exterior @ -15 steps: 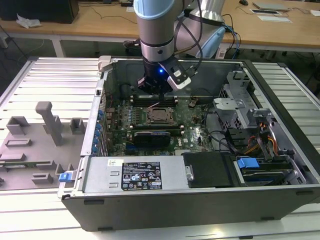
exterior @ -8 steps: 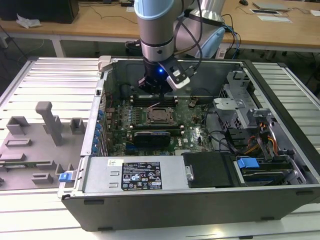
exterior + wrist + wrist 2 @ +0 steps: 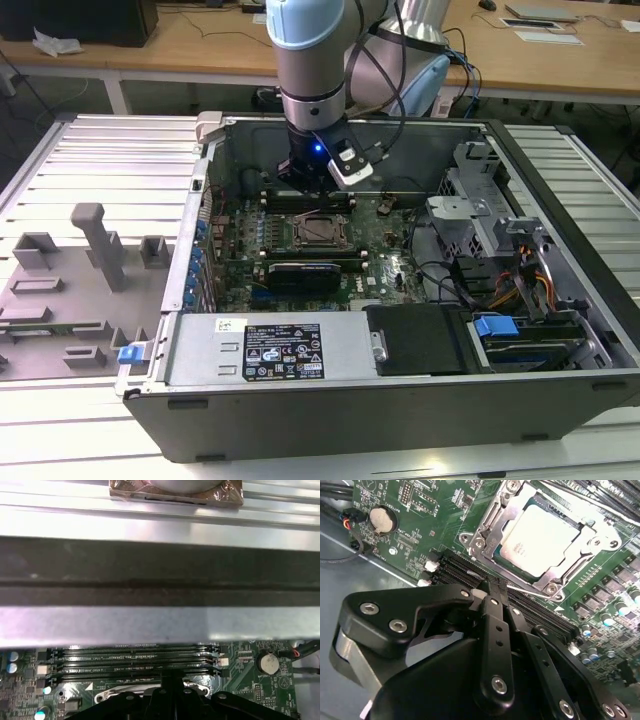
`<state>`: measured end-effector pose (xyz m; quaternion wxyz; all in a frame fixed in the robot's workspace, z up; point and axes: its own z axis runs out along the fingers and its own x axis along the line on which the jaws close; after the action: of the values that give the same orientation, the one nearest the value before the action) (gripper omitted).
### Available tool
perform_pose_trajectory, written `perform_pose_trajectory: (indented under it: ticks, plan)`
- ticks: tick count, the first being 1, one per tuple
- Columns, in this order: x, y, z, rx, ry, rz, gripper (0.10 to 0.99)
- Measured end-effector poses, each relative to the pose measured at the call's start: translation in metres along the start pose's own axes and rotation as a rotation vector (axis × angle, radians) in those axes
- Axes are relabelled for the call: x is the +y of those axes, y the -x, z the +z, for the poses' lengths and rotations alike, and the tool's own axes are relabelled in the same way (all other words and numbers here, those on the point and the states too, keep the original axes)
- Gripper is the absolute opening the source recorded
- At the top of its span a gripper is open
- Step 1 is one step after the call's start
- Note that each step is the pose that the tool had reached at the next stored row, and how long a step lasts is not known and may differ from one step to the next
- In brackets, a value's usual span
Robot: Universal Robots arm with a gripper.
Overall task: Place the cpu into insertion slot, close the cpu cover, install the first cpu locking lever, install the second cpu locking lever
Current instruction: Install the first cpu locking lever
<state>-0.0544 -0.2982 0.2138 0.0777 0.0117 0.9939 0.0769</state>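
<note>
A slatted metal table (image 3: pixel 90 150) carried an open computer case (image 3: pixel 400 420), with wooden desks (image 3: pixel 180 50) behind at twelve o'clock in the exterior view. The arm (image 3: pixel 310 70) dropped upright into the case. Its gripper (image 3: pixel 487 586), fingers pressed together on nothing, hung low over the black memory slots (image 3: pixel 135 660), at twelve o'clock from the insertion slot (image 3: pixel 300 222). The cpu (image 3: pixel 540 540) lay seated in that slot, and the cpu cover (image 3: pixel 489 524) lay flat around it.
</note>
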Motion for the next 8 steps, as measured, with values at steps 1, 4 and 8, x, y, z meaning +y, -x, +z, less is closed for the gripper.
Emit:
perform_pose_trajectory:
  ticks: [1,4,8]
  plan:
    - [0.0004,-0.0001,0.0005,-0.0008,-0.001,0.004,0.106]
    - [0.0006,-0.0004,0.0027,-0.0052,-0.006,0.032,0.106]
    - [0.0018,-0.0008,0.0047,-0.0102,-0.011,0.064,0.106]
